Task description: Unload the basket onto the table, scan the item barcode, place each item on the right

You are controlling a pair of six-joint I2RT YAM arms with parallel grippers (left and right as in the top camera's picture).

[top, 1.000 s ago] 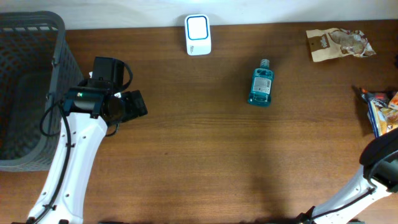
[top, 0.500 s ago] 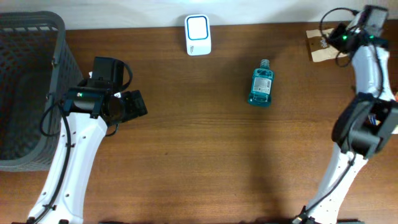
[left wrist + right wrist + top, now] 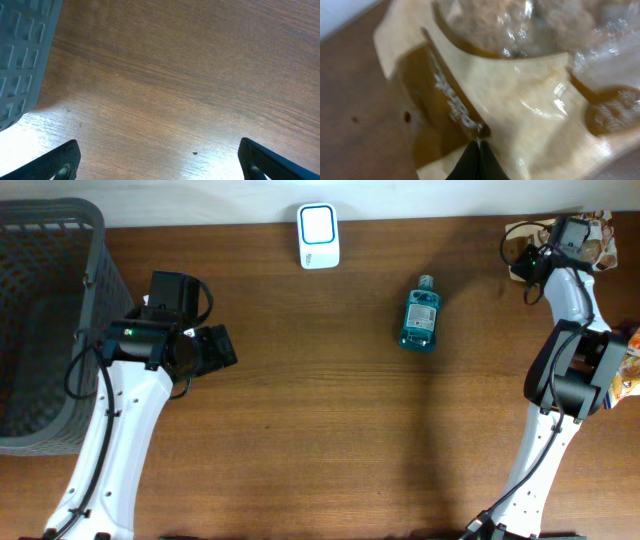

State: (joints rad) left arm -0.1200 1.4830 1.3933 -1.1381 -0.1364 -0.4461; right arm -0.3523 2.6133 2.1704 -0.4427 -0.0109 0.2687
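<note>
The overhead camera looks straight down on the brown wooden worktop (image 3: 320, 430). The left wrist camera hangs well above bare wood beside the grey mesh plastic basket (image 3: 20, 60). The right wrist camera sits close against the tan snack pouch (image 3: 520, 110), which overhead shows top right.

snack bag (image 3: 520, 115): pale lettering runs along the brown band in the right wrist view, too blurred to read; from overhead the print is too small to read.
bottle (image 3: 419, 320): front label with light and dark patches; words too small to make out.
scanner (image 3: 318, 236): no lettering can be made out on its white face.
readable text: none.
</note>
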